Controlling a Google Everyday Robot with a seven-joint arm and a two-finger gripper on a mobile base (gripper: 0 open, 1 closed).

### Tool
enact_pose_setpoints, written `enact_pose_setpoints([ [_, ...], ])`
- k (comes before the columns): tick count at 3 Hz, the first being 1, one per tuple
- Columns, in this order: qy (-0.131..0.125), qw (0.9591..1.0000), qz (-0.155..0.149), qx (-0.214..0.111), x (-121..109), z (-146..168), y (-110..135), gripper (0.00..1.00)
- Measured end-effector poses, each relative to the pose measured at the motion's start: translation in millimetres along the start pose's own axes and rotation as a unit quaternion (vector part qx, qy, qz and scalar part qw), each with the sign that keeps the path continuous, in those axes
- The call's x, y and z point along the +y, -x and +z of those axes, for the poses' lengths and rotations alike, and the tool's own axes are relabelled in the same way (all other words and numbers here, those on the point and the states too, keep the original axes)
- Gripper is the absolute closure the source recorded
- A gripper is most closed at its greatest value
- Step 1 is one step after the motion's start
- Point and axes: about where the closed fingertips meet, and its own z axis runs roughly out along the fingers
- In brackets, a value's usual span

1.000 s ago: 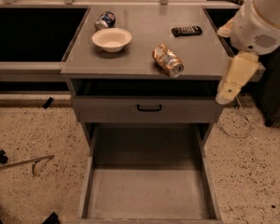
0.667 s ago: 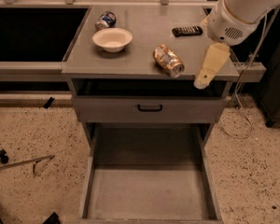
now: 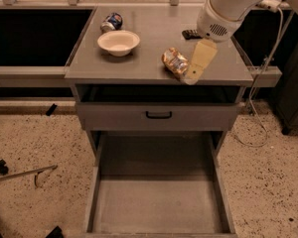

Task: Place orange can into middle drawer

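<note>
The robot's white arm (image 3: pixel 227 6) reaches in from the upper right over a grey cabinet, its beige claw (image 3: pixel 192 76) angled down and to the left above the front right part of the surface (image 3: pixel 149 58). The claw sits just beside the orange can (image 3: pixel 175 62), on the can's right, and seems to be touching it, though the angle leaves that unclear. Whether the claw is spread or closed cannot be told from here, and it has not lifted anything.

The orange can lies on its side on the surface, near the front edge and right of centre. A white bowl (image 3: pixel 118 42) stands upright to the left, well apart from it. A blue can (image 3: pixel 112 21) lies on its side just behind the bowl. A small black object (image 3: pixel 188 33) rests toward the back right, partly hidden by the arm.

Below the surface is a shut drawer (image 3: pixel 119 117) with a black handle (image 3: pixel 158 115). Under that, the open drawer (image 3: pixel 159 202) is pulled out toward the camera, its flat grey bottom in full view between low side walls. The cabinet stands on a speckled floor (image 3: pixel 35 143), and a pale cable (image 3: pixel 256 113) trails down on the right.
</note>
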Motion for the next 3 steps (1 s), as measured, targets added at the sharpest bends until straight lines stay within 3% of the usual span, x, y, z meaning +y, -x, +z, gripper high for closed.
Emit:
enact_pose_setpoints([
  [1,-0.007,0.9992,0.033,-0.02,-3,3,-5,0.0],
  [2,-0.027,0.9938,0.102,-0.036,-9,12,-12,0.0],
  [3,-0.042,0.9813,0.182,-0.047,-20,27,-18,0.0],
])
